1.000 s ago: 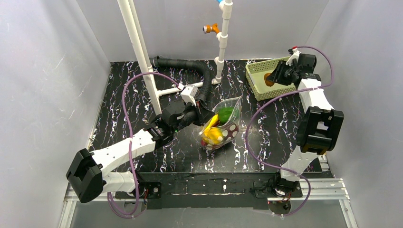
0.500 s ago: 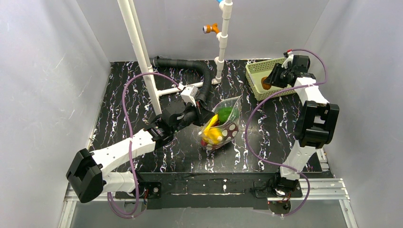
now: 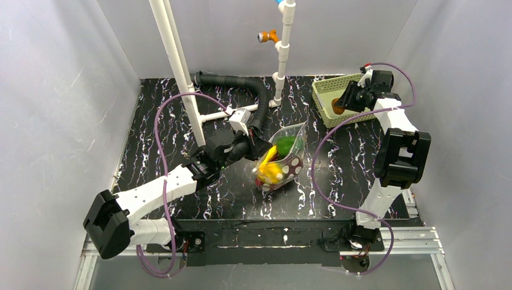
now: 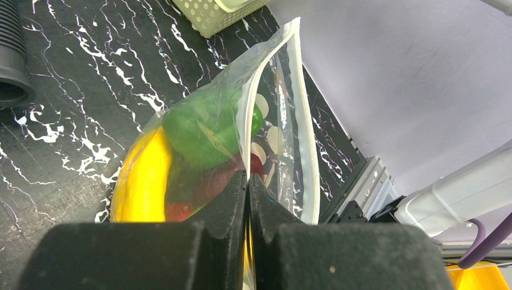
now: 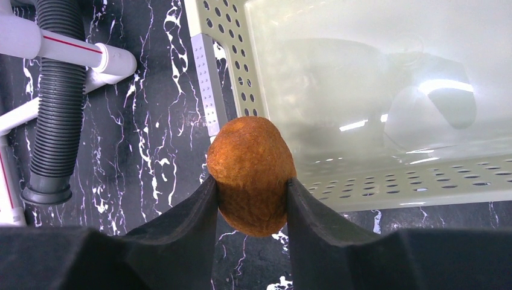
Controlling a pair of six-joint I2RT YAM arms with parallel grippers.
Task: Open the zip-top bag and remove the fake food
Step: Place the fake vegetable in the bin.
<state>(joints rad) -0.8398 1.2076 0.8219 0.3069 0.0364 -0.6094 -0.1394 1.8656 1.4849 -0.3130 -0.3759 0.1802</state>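
Jaws status: left jaws are closed flat with no gap showing, pinching one wall of the zip-top bag (image 4: pixel 284 121) just below its zipper rim. Right jaws are part open and clamp the orange-brown piece (image 5: pixel 252 175) by its two sides.

- Bag sits mid-tabletop (image 3: pixel 163 121), just ahead of the left arm's wrist and leaning. Its mouth is spread open and points toward the far right.
- Inside the bag: green pepper (image 4: pixel 205 130) on top near the mouth, yellow banana (image 4: pixel 142 181) along the lower side. Dark red pieces lie under the pepper, and I can't tell which items they are.
- Pale round dots show on the bag's near wall.
- Orange-brown piece is out of the bag, far right, held at the near corner of the green basket (image 3: pixel 326 99). From the wrist view it overlaps the perforated rim. Can't tell whether it touches the basket.
- Bag and basket are well apart.
- Black corrugated hose (image 3: pixel 259 96) lies on the tabletop behind the bag.
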